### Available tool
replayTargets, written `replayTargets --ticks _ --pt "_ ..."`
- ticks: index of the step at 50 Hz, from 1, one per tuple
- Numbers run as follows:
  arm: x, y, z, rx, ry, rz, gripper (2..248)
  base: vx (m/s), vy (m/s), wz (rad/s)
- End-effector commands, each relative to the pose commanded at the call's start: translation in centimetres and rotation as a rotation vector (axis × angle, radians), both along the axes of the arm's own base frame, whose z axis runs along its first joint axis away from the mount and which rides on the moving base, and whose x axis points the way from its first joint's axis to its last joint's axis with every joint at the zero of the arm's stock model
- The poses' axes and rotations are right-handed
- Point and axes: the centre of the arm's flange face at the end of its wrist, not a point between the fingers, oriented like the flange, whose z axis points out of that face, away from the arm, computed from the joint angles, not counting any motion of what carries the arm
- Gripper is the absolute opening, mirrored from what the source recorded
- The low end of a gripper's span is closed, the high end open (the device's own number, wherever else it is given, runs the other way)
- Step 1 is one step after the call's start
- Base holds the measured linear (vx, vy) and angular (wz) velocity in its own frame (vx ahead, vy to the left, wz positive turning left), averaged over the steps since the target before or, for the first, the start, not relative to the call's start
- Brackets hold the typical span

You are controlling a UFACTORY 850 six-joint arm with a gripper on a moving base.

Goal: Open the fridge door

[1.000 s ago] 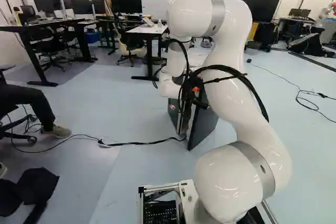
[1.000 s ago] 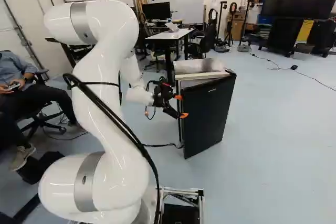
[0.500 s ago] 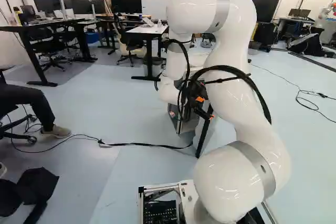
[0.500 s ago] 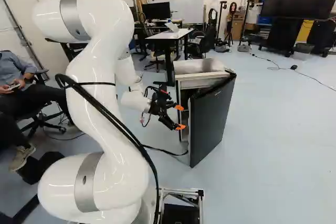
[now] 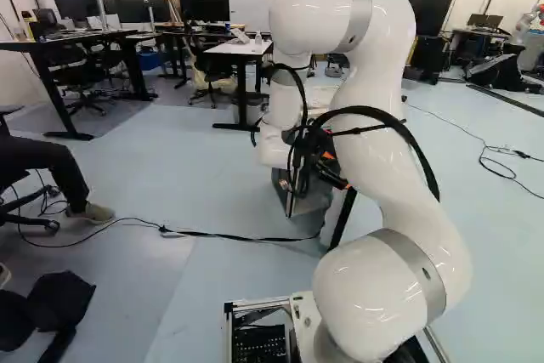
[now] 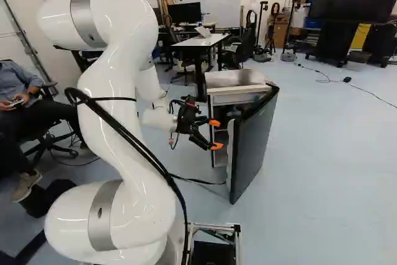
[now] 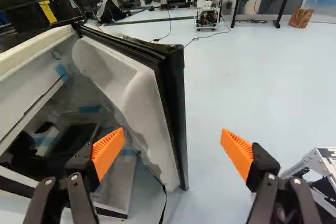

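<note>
Door: the fridge door (image 6: 254,144) is standing part open, approx. ahead of the gripper (image 7: 172,133), w/ its free edge showing between the two fingers in the wrist view.
Fridge: the cabinet (image 6: 236,79) is standing on the floor behind the door, right of the arm (image 6: 111,113) in the right base view.
Gripper: fingers are standing wide apart, holding nothing; can't tell if one is touching the door.
Step (prob.): the arm is getting set to push the door wider from its inner side.
Slip risk: a finger is lining up poss. w/ the curved door liner (image 7: 139,95), so it may be skidding off if pushing at a bad angle.
Tip risk: the cabinet is looking light, so a hard shove may be dragging or twisting it.
Snag risk: the floor cable (image 6: 198,182) is lying nr. the door's foot, poss. catching it mid-swing.
</note>
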Motion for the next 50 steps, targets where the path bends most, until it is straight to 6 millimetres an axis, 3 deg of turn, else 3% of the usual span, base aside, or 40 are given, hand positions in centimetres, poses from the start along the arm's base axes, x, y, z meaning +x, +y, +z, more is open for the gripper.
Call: replayTargets --ticks 27,50 --pt "0.1 -0.8 1.3 -0.151 -0.023 -0.027 247 0.0 0.0 0.0" --pt "2.1 -4.7 1.5 -0.156 -0.049 -0.129 247 0.0 0.0 0.0"
